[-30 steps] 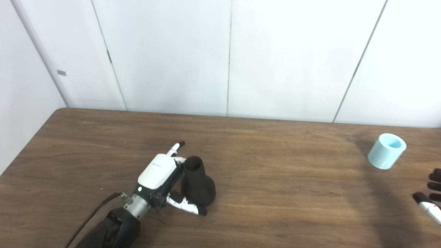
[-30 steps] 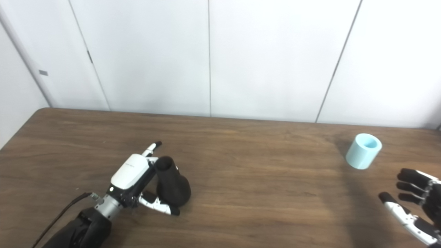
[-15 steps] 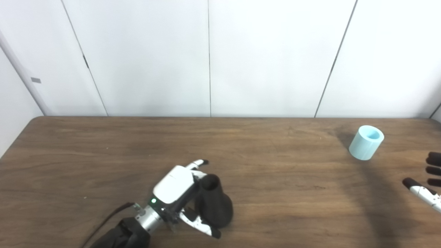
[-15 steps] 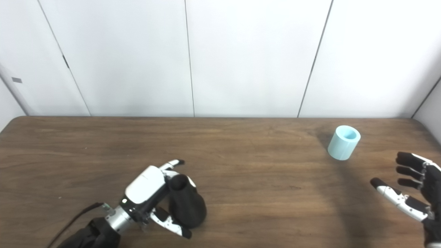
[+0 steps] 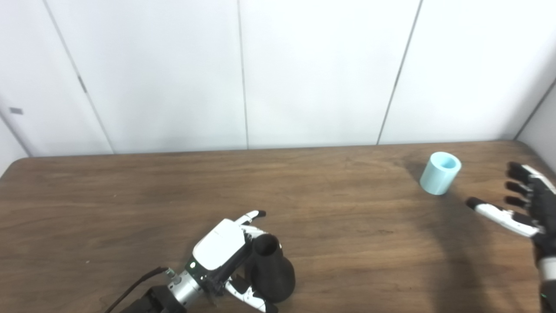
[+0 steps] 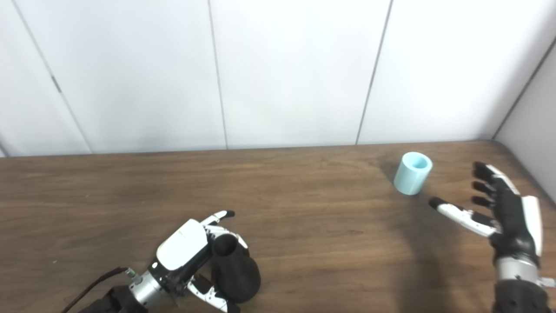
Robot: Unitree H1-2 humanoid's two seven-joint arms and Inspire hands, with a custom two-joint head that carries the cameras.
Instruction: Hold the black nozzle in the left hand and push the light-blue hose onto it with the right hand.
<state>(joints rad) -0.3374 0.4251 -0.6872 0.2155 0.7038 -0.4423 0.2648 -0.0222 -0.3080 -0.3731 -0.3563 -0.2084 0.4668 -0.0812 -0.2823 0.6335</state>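
Observation:
The black nozzle [image 5: 269, 271] stands upright on the wooden table [image 5: 347, 243] near the front edge, left of centre, narrow mouth up. My left hand [image 5: 219, 248] is wrapped around it from the left, fingers behind its neck and thumb in front of its wide base. One finger sticks out past it. The light-blue hose piece [image 5: 439, 173], a short open cylinder, stands at the back right. My right hand [image 6: 504, 213] hovers open, fingers spread, to the right of the hose and a little nearer to me, not touching it.
White wall panels run right behind the table's far edge, and a side wall closes in at the far right. A black cable [image 5: 134, 284] trails from my left wrist. Bare wood lies between the nozzle and the hose.
The camera has swung to the right, shifting the whole picture. My right hand has come further in, closer to the hose. My left hand keeps the same hold on the nozzle.

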